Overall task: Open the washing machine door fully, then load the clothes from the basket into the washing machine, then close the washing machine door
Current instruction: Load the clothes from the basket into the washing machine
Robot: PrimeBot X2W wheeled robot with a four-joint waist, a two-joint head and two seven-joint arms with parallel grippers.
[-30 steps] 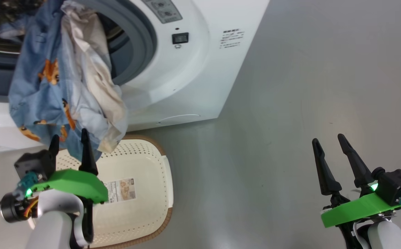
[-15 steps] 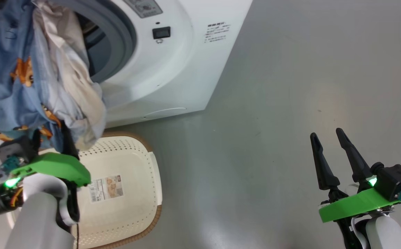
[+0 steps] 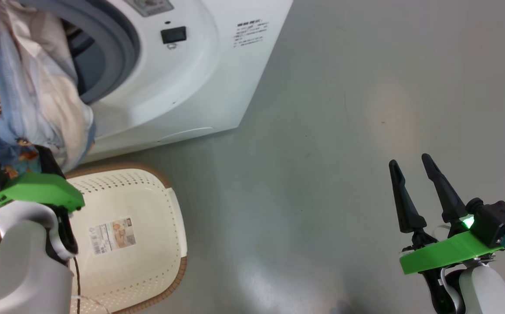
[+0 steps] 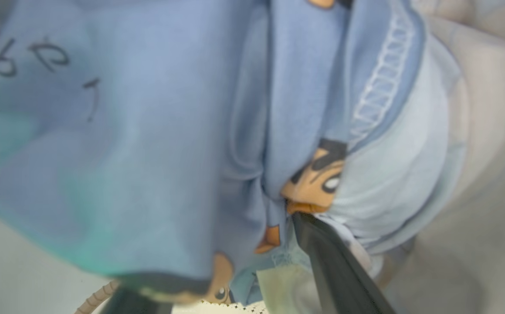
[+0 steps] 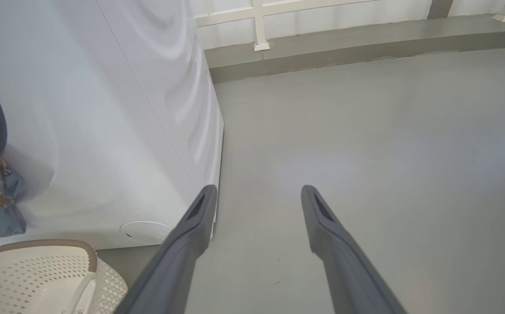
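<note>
The clothes (image 3: pixel 21 87), light blue with orange bears and white cloth, hang out of the washing machine (image 3: pixel 200 78) opening, over its grey seal (image 3: pixel 121 39), down toward the basket (image 3: pixel 178 235). My left gripper (image 3: pixel 28 159) is pushed up into their lower hem. In the left wrist view its fingers stand apart, open, with blue fabric (image 4: pixel 147 131) draped between and over them; one finger (image 4: pixel 322 253) shows. The basket sits on the floor before the machine, its label sticker (image 3: pixel 113 235) showing. My right gripper (image 3: pixel 411 159) hangs open over bare floor. The door is out of view.
The machine's white side (image 5: pixel 104 131) and its round low cover (image 5: pixel 145 231) are left of my right gripper (image 5: pixel 256 189). The basket rim (image 5: pixel 38 244) lies below them. Grey floor (image 3: pixel 344 131) spreads to the right, ending at a raised ledge and a white railing (image 5: pixel 259 26).
The head camera has turned, sliding the whole scene left. My left gripper has moved down a little, staying at the cloth's lower hem. The right gripper stays open in place.
</note>
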